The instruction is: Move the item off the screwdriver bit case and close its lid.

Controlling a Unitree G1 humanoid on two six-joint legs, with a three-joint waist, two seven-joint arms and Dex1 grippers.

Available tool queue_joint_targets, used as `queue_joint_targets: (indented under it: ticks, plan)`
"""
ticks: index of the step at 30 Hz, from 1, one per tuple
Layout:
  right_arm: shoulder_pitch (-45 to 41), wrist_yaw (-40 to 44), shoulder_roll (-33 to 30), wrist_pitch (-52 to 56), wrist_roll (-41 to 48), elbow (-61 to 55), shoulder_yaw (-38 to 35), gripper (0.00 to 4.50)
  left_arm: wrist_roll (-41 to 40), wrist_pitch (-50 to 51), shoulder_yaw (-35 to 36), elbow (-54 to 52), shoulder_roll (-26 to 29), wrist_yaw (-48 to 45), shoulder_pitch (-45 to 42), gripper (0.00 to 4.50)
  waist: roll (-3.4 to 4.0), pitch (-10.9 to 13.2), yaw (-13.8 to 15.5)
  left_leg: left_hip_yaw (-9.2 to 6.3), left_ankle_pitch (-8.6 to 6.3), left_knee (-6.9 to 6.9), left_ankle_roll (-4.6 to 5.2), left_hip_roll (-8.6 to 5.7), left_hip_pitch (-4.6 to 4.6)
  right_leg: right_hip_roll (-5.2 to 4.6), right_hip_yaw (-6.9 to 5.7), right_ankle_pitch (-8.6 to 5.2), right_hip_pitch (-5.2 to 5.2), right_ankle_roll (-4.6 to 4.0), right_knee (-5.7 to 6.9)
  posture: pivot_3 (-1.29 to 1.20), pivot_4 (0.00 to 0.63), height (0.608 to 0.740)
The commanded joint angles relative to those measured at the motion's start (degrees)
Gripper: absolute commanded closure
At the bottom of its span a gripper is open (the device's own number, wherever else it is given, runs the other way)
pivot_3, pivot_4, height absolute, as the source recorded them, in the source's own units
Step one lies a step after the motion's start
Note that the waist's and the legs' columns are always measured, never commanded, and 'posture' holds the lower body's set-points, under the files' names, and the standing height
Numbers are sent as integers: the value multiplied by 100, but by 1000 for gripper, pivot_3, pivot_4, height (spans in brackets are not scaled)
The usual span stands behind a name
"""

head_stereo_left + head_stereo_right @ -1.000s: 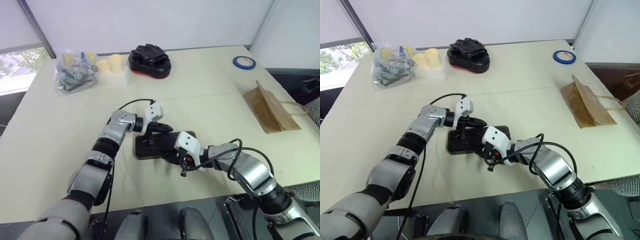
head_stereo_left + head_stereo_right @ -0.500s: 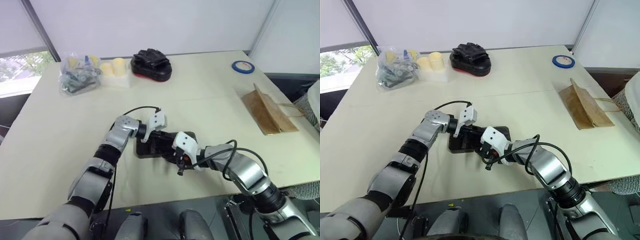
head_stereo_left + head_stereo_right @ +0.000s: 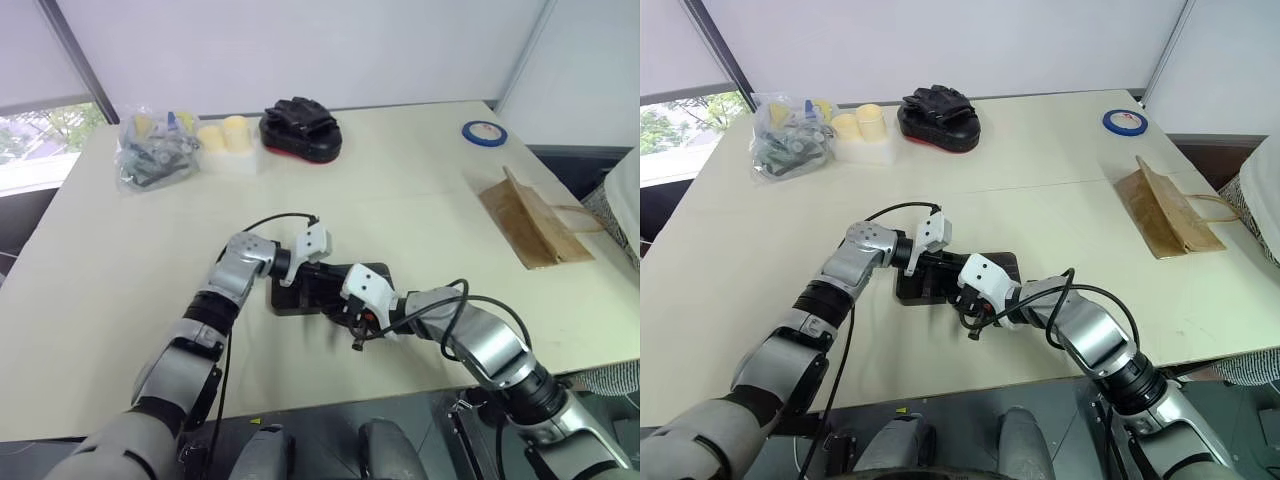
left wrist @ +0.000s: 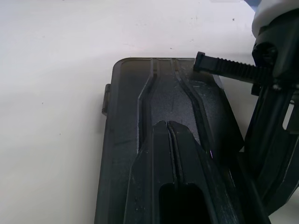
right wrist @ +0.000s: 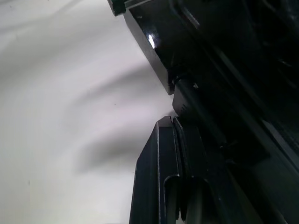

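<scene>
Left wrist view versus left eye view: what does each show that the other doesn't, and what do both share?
Left wrist view alone: the small side tab on the translucent smoky brown plastic lid, and the lid's raised ribs. Left eye view alone: the flat brown kraft paper bag lying off the case on the cream table, the blue tape roll, the black-and-red padded object and the clear bag of parts. Both: the lowered lid with the shut left end effector resting on it.

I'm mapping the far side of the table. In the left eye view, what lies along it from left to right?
Plastic bag of parts → yellow cups → black-and-red object → blue tape roll.
</scene>
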Motion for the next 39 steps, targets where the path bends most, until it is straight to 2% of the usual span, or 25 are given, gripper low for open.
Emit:
queue_joint_targets:
  ticks: [1,19,25,30,33,39]
  plan:
    - [-183,-487,-41,-209,-500,156,-210,4463,229,259,-302,255,102,-8,356,4500,0,0,1,0,0,0,0,0,0,0,0,0,0,0,0,0,150,740]
    - [-115,-726,-195,-289,-895,-97,-182,4463,173,423,-326,30,109,81,592,4500,0,0,17,-6,0,0,0,0,0,0,0,0,2,0,-2,0,150,740]
    - [-12,-949,-12,-441,-998,-141,-171,4463,172,455,-329,-48,153,91,689,4500,0,0,13,-7,0,0,0,0,0,-1,0,0,2,0,-3,0,150,740]
    - [74,-823,-50,-242,-856,-288,-253,4463,59,614,-204,-150,137,163,670,4500,0,0,15,-8,0,0,0,0,0,0,0,0,3,0,-3,0,150,740]
    - [187,-647,-167,33,-610,-566,-482,4463,-174,880,-20,-389,134,285,569,4500,1,1,26,-14,0,-1,0,0,-4,-1,0,0,1,0,-7,0,150,740]
    - [519,-116,-769,468,-2,-1395,-1021,4463,-731,1748,453,-1593,428,527,667,4500,6,18,3,-18,-2,-12,3,-2,-23,-4,2,-1,-20,1,-14,0,150,740]
